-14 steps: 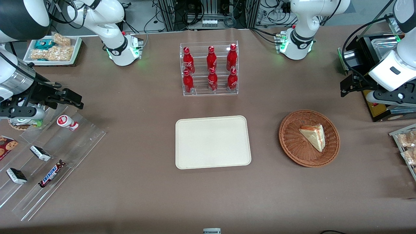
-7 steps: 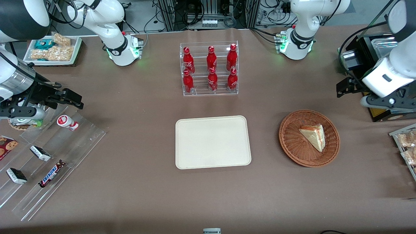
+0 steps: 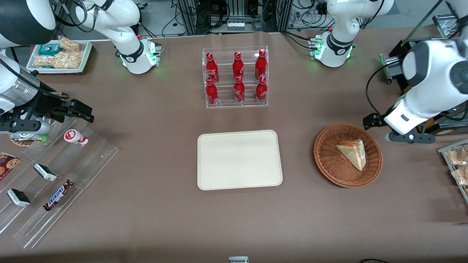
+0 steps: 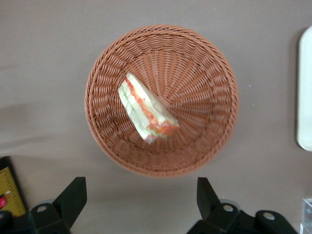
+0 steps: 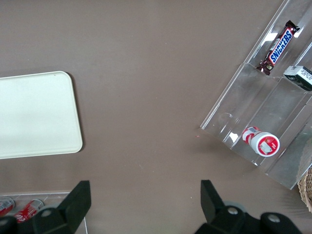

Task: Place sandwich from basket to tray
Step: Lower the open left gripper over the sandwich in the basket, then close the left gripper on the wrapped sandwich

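Sandwich [image 3: 353, 152] lies inside the basket [image 3: 329, 160], off centre toward the working arm's end of the surface, resting on one flat face with its filling stripe along the cut edge. Tray [image 3: 239, 159] sits bare at mid-surface, well apart from the basket. Claw [image 4: 139, 204] hangs above the basket rim with its two fingers [image 4: 73, 197] spread wide and nothing between them; it holds nothing. Assessment: the wedge looks light and soft, so firm pressure would likely crush the bread or squeeze out the filling. Recommended hold is across the two broad bread faces near the thick middle, not the thin tip, with gentle closure only.
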